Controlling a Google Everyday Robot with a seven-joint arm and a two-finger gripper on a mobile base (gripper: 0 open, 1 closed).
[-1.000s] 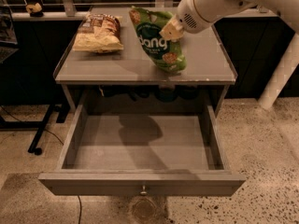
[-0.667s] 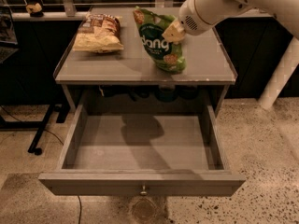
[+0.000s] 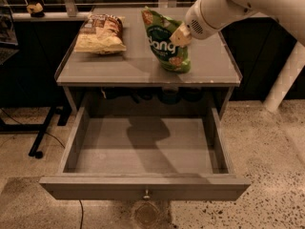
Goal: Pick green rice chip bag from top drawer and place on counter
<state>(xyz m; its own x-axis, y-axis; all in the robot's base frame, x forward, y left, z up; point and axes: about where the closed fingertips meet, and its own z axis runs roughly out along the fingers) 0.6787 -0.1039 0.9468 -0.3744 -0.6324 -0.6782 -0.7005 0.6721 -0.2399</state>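
The green rice chip bag (image 3: 164, 41) stands upright on the counter (image 3: 119, 66), right of centre, with its bottom on the surface. My gripper (image 3: 181, 35) reaches in from the upper right on the white arm and is shut on the bag's right edge. The top drawer (image 3: 143, 151) is pulled fully out below the counter, and nothing lies inside it. Its small metal knob (image 3: 146, 193) shows on the front panel.
A brown-and-yellow chip bag (image 3: 101, 33) lies flat on the counter's left back part. A white post (image 3: 286, 75) stands at the right. A dark stand's leg (image 3: 40, 132) and a cable lie on the speckled floor at the left.
The arm and the green bag have shifted slightly to the right over the counter. The bag stays upright, and the drawer has not moved.
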